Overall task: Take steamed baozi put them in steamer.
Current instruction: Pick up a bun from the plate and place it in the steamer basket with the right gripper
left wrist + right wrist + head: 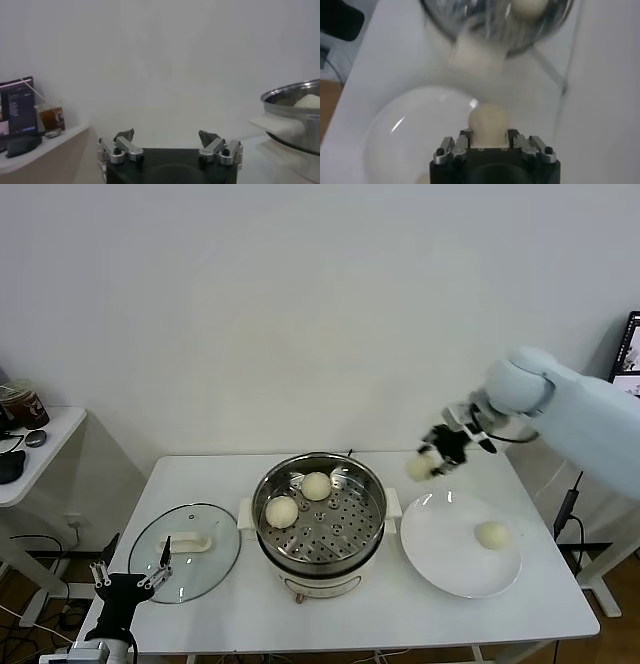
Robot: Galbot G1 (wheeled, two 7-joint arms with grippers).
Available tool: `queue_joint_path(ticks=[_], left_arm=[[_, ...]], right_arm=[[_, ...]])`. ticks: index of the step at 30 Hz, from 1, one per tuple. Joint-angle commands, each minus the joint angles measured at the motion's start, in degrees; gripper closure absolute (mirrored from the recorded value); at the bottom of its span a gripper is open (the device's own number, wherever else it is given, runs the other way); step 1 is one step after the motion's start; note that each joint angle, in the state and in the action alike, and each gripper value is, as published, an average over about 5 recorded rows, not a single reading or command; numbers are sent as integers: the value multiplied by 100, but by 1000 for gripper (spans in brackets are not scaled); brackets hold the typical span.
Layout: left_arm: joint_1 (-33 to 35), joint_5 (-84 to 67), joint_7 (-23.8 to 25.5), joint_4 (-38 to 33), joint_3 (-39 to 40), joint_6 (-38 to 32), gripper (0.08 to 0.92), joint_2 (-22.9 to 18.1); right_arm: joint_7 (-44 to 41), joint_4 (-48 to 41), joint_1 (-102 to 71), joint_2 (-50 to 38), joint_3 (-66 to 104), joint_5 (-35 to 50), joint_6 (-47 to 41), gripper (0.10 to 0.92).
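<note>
Head view: right tool point(434, 456) grips baozi point(420, 467) above plate point(455, 569).

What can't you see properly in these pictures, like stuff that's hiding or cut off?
- Right wrist view: the steamer is cut off by the top edge and smeared by motion.
- Right wrist view: the right claw hides the back part of the baozi it holds.
- Left wrist view: the steamer's wall hides all but the top of one bun inside.
- Head view: the jar on the side table is too small to tell its contents.
</note>
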Motion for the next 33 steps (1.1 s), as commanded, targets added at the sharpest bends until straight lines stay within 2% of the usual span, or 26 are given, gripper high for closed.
queue_joint_path(ticks=[1,7,15,28,33], left_arm=[[7,9,2,-15,-5,5,177,-13],[9,19,-1,-32,-27,12,177,-45],[0,6,-3,-56,-75,22,177,-51],[42,-11,-14,-62,-118,-2,177,-86],[51,-8,-19,-53,-114,-8,177,-100]], right_arm=[[346,628,1283,1649,-1311,656,1240,567],[573,656,981,2383,-1948,-251,2021,567],[735,298,545,2689,-2111,-1384,2634,567],[882,68,154,2774,-2108,-1620,2708,547],[913,103,18,2656,-2115,-1696,2736,497]])
